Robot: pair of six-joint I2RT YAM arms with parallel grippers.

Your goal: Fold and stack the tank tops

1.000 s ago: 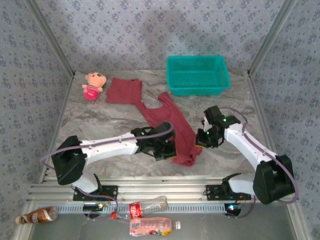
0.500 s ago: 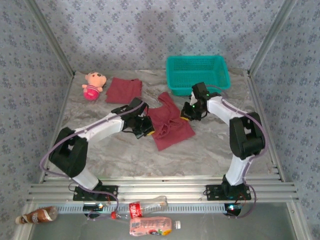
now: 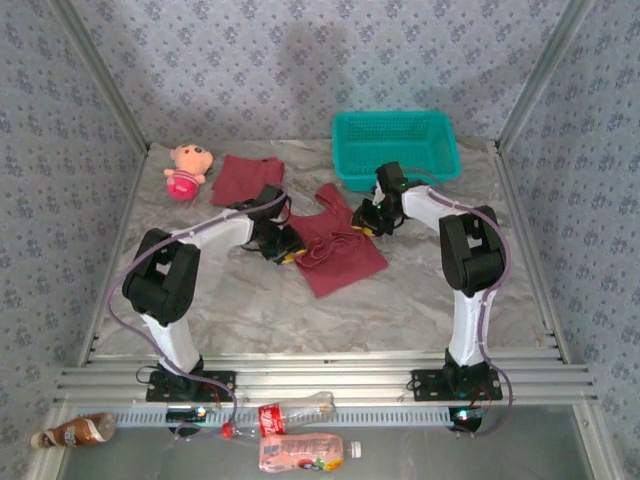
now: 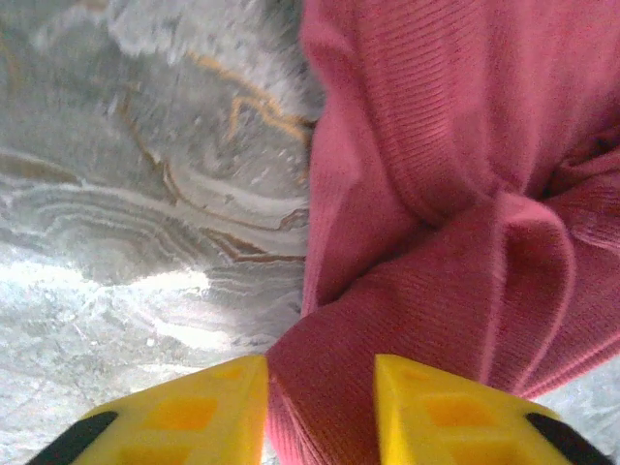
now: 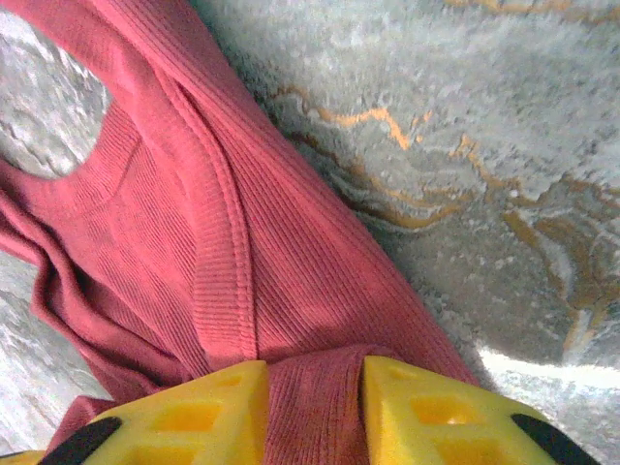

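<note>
The marble table (image 3: 230,300) has the teal mesh basket (image 3: 395,150) at the back, so I'll place everything off that. The tank top (image 3: 345,258) in play lies flat just in front of the basket, on the arms' side. It's doubled over, and its long axis slants from the strap end by the basket's front wall out toward the arms.

A second tank top (image 3: 248,181), already folded, sits well off to the basket's side, next to the pink plush doll (image 3: 187,170).

The left gripper (image 3: 287,250) is at the cloth's doll-side edge. The right gripper (image 3: 364,222) is at the opposite edge, closer to the basket. Both wrist views show yellow jaws parted, with a ridge of cloth lying loose between them, not squeezed.

My guess is the next fold goes across that long axis, and the left arm's nearer the stack.
</note>
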